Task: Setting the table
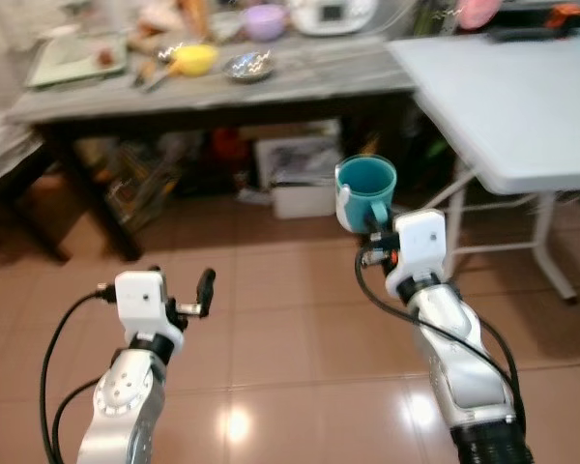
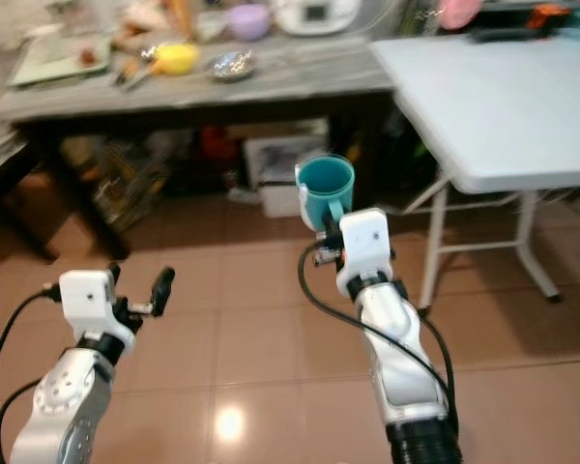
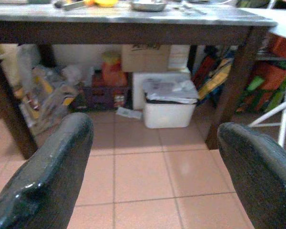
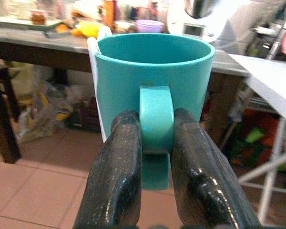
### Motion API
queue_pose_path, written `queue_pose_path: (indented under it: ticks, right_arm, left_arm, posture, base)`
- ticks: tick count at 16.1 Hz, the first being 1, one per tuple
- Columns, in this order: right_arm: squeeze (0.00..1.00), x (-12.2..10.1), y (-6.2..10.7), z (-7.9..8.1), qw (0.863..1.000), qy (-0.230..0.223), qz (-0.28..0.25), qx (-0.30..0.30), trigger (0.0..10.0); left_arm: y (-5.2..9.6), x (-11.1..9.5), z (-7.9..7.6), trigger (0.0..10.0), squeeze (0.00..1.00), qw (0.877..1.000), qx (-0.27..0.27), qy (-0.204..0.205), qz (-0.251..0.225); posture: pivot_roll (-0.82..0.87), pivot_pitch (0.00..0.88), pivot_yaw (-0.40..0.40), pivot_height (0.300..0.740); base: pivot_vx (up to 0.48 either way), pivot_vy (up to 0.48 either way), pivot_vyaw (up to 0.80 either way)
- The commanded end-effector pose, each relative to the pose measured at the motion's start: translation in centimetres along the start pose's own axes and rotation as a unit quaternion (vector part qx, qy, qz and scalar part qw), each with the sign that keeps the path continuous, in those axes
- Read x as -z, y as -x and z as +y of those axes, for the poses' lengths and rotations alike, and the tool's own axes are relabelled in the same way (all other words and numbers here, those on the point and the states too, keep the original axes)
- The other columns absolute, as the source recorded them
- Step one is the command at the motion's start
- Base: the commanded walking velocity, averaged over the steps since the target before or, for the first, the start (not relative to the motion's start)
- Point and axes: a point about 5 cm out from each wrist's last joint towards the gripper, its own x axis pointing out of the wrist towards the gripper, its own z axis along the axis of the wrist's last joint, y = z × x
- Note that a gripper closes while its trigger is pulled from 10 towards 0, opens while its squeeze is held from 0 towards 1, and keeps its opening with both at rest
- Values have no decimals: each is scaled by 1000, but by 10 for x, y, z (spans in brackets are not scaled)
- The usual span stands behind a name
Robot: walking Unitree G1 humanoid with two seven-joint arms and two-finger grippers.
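The right gripper (image 4: 155,157) pinches the handle of an upright teal plastic mug (image 1: 365,191), carried in the air, with the white folding table (image 1: 522,106) ahead to its right. That thin handle hold could let the mug swing or slip. The left gripper (image 1: 179,290) gapes wide, empty

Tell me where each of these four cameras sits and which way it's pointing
Left eye view: on the head, looking forward and down at both arms, the left hand and the teal mug before the white folding table.
Right eye view: the other head eye, same scene.
Left wrist view: along the open fingers toward the white bin under the dark table.
Right wrist view: along the right hand, clamped on the mug's handle.
The mug shows in both eye views and the right wrist view.
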Motion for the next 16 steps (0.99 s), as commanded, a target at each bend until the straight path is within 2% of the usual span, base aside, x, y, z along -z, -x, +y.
queue_pose_path:
  ticks: [1,4,16]
  right_arm:
    - [0,-3,1,-6,1000,3,-9,7,10000]
    - [0,-3,1,-6,1000,5,-10,5,10000]
    - [0,-3,-2,-4,1000,6,-14,0,10000]
  left_arm:
    - [1,-2,-4,10000,0,1000,14,4,-3]
    - [1,-3,-5,10000,0,1000,20,8,-8]
    - [2,-2,-9,10000,0,999,36,13,-8]
  posture:
    - [-153,106,64,740]
    - [-154,102,63,740]
    - [-148,93,60,740]
  base:
    - [0,0,0]
    - [0,0,0]
    - [297,0,0]
